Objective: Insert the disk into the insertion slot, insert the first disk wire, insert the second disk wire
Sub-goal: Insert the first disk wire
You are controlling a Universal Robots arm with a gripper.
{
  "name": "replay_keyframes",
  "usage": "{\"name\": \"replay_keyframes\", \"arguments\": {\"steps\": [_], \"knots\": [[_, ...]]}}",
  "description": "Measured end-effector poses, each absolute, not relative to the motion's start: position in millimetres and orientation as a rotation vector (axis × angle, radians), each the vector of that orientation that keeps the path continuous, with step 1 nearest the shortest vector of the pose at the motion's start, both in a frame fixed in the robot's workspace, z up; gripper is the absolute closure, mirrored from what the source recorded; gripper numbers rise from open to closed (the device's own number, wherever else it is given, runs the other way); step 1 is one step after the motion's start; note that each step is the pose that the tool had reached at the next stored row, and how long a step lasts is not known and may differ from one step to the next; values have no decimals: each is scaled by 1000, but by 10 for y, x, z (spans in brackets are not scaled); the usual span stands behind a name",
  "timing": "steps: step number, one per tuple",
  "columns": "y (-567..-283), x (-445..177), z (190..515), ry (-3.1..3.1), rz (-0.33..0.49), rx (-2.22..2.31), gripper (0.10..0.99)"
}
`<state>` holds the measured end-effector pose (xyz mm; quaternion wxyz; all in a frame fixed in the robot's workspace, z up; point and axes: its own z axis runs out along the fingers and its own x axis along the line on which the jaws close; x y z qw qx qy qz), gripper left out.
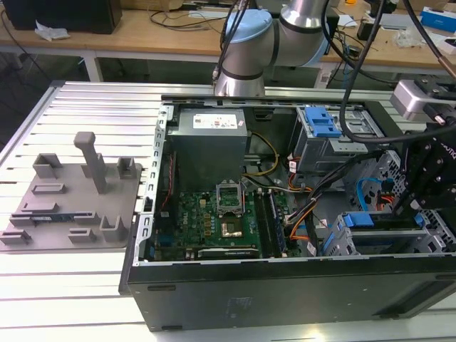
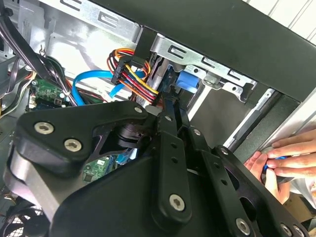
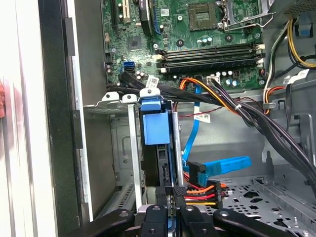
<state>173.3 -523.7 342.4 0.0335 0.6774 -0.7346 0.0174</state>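
Observation:
The disk (image 3: 157,148) stands on edge in its blue frame (image 3: 150,121), sunk between the rails of the grey insertion slot (image 3: 111,98). My gripper (image 3: 172,193) is at the disk's near end, nearly closed but opening. In the second wrist view the fingers (image 2: 170,128) reach up to the blue frame (image 2: 190,81) at the slot (image 2: 217,69). In the exterior view the gripper (image 1: 405,212) hangs over the disk (image 1: 367,219) in the cage (image 1: 342,239) at the case's right. A loose blue wire (image 3: 222,165) and a plug on coloured wires (image 3: 202,192) lie beside the disk.
The open computer case holds a green motherboard (image 1: 221,217), a grey power supply (image 1: 210,135) and a taller cage with a blue latch (image 1: 320,125). Black cable bundles (image 3: 256,116) cross near the slot. A person's hand (image 2: 289,158) rests at the case's outer wall. A grey fixture (image 1: 71,199) sits on the exterior view's left.

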Motion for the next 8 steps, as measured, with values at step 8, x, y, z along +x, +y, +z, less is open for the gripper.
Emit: {"name": "replay_keyframes", "arguments": {"steps": [8], "knots": [[-5195, 1733, 3472, -2258, 58, 2082, 922]]}}
